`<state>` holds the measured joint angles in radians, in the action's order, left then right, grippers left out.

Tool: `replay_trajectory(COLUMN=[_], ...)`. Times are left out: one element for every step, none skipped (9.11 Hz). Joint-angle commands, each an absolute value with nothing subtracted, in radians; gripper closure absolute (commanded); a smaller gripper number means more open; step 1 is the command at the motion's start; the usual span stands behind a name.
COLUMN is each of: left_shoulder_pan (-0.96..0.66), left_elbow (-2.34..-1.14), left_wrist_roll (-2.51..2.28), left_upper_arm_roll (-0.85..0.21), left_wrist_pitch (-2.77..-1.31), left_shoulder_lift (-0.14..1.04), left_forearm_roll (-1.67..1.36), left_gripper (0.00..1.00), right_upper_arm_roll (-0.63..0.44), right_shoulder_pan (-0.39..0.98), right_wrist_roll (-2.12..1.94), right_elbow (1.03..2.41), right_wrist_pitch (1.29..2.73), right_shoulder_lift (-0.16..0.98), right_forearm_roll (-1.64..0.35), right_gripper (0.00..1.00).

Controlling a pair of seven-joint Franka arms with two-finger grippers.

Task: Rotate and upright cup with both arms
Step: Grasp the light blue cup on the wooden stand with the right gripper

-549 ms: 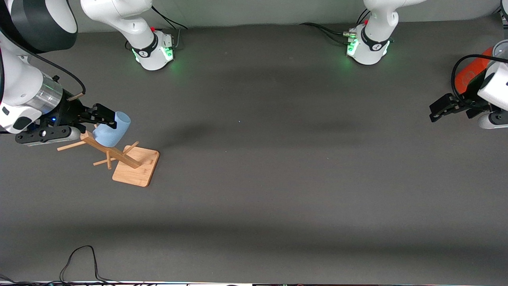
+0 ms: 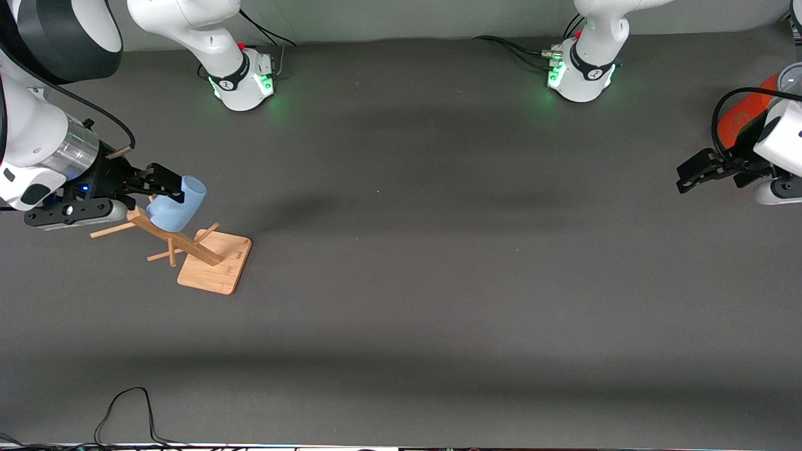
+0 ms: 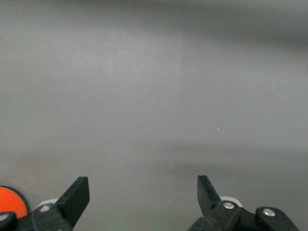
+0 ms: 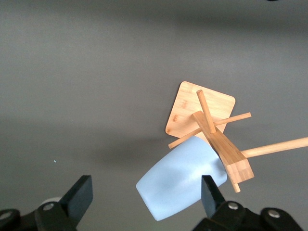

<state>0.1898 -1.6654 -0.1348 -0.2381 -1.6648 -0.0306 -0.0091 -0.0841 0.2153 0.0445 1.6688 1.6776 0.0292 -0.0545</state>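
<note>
The pale blue cup [image 2: 177, 208] hangs tilted on a peg of the wooden rack [image 2: 188, 245], its mouth toward the rack's post. It also shows in the right wrist view [image 4: 180, 180]. My right gripper [image 2: 168, 185] is open at the cup's closed end; in the right wrist view [image 4: 144, 186] the cup lies partly between the fingers, close to one fingertip [image 4: 209, 190] and well apart from the other. My left gripper [image 2: 689, 175] is open and empty over the table at the left arm's end, as its wrist view [image 3: 143, 186] shows.
The rack's square wooden base [image 2: 216, 266] lies on the dark table, with pegs [image 4: 274, 147] sticking out sideways. A big orange cylinder [image 2: 742, 119] lies beside the left gripper; its edge shows in the left wrist view [image 3: 9, 201]. A black cable [image 2: 125, 407] loops at the table's near edge.
The left gripper has shifted very slightly. The right gripper, the cup and the rack have not visibly moved.
</note>
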Motion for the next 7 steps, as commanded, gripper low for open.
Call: replay_trajectory(left_shoulder_pan=[0.195,0.201,0.19,0.199,0.198,0.19,0.196], left_elbow=[-1.657,-1.657,-1.663,-1.661,-1.664,-1.677,-1.678], left_wrist_roll=[-0.135,-0.135,-0.146,-0.137,-0.14,-0.14,-0.135], left_upper_arm_roll=[-0.235,-0.233,-0.236,-0.238,-0.236,-0.238,-0.238], left_wrist_pitch=[-1.672,-1.674,-1.675,-1.663,-1.657,-1.658,-1.655], left_shoulder_lift=[-0.029,-0.028,-0.018,-0.018,-0.018,-0.021,-0.026], left_forearm_roll=[-0.026,-0.026,-0.008,-0.003,-0.008,0.003,0.003], left_gripper=[0.0,0.0,0.0,0.0,0.0,0.0,0.0], right_upper_arm_roll=[-0.084,-0.084,-0.081,-0.089,-0.116,-0.12,-0.12], right_shoulder_pan=[0.224,0.224,0.227,0.222,0.222,0.222,0.224], right_wrist_roll=[0.077,0.077,0.075,0.072,0.074,0.08,0.122], right_elbow=[1.66,1.658,1.663,1.66,1.637,1.625,1.621], right_wrist_pitch=[1.643,1.614,1.603,1.577,1.522,1.488,1.459], right_shoulder_lift=[0.028,0.026,0.017,0.002,-0.018,-0.026,-0.032], right_forearm_roll=[-0.035,-0.038,-0.037,-0.038,-0.043,-0.046,-0.048], right_gripper=[0.0,0.0,0.0,0.0,0.0,0.0,0.0])
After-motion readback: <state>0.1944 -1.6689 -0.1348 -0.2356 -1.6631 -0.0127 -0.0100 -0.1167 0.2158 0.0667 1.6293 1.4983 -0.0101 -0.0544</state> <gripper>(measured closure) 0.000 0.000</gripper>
